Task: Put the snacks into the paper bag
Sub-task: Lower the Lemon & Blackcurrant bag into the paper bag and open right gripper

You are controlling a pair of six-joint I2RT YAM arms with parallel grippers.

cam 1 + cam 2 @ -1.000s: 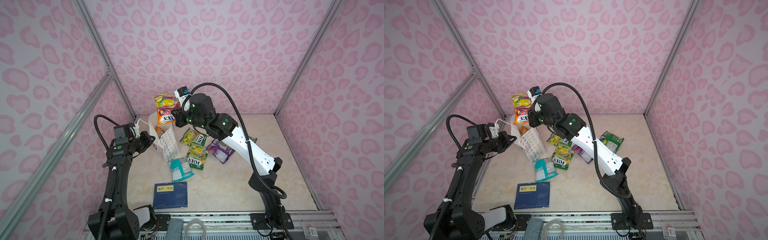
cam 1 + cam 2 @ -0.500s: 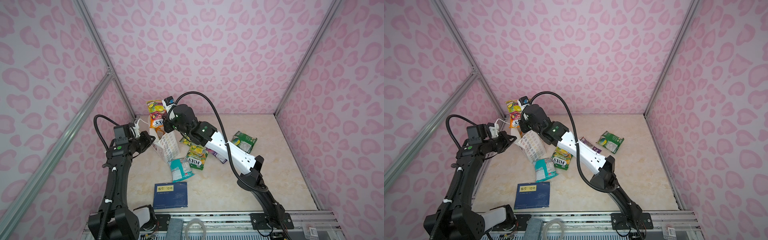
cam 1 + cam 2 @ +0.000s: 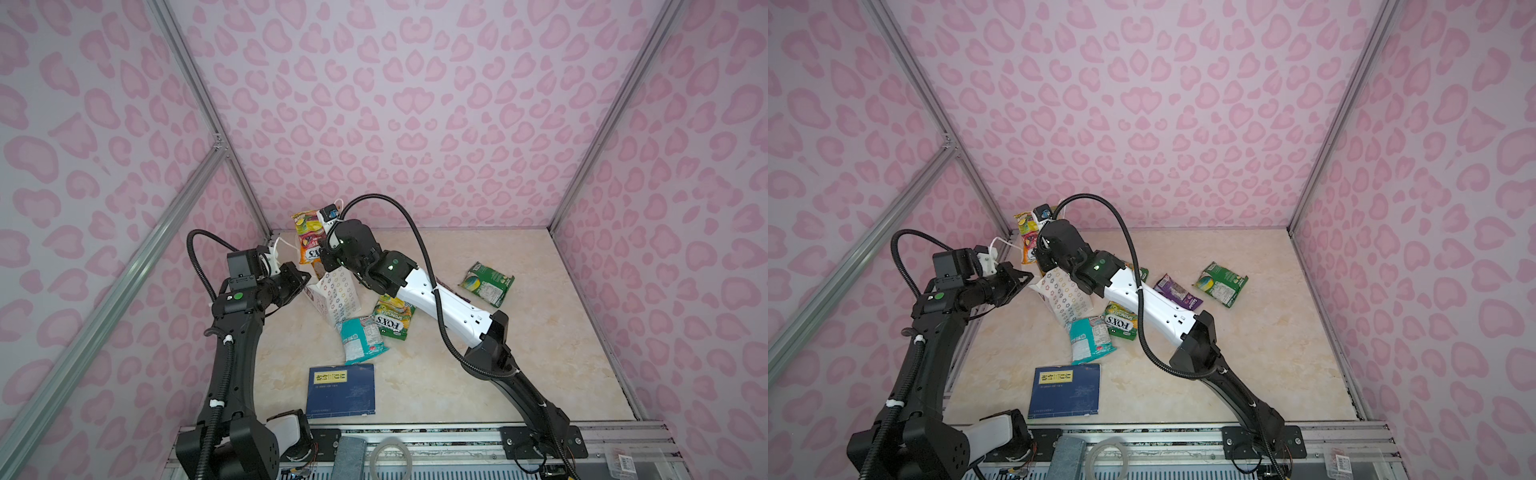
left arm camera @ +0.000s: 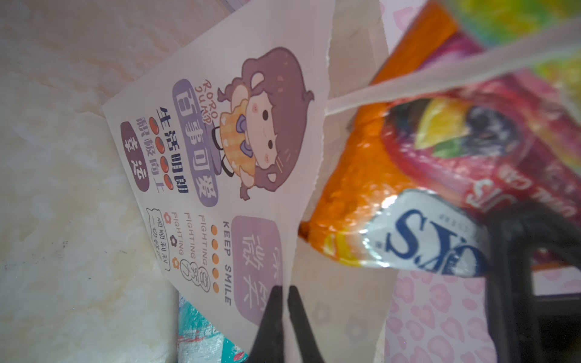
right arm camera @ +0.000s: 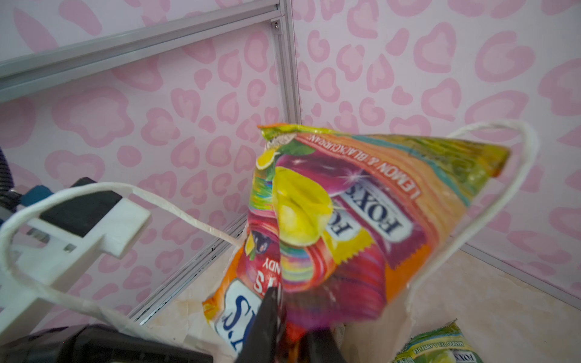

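Book: the dark-blue book lies flat at the near edge. It is not a snack and stays out.
Loose snacks: the teal packet and the green-yellow FOX'S packet touch each other just beside the bag's foot. The purple packet and the green packet lie farther right. The right arm covers part of this group.
Paper bag: the paper bag stands tilted near the far left corner, with its mouth open.
Left gripper: the left gripper is clenched on the upper edge of the bag's front panel.
Right gripper: the right gripper is at the bag's mouth, against the lower end of the orange FOX'S packet. I cannot tell whether it grasps the packet or has released it.
In the bag: the orange lemon-and-blackcurrant packet rises well above the rim.
Progress: I judge the task less than half done. Two packets are in and at least four remain outside.
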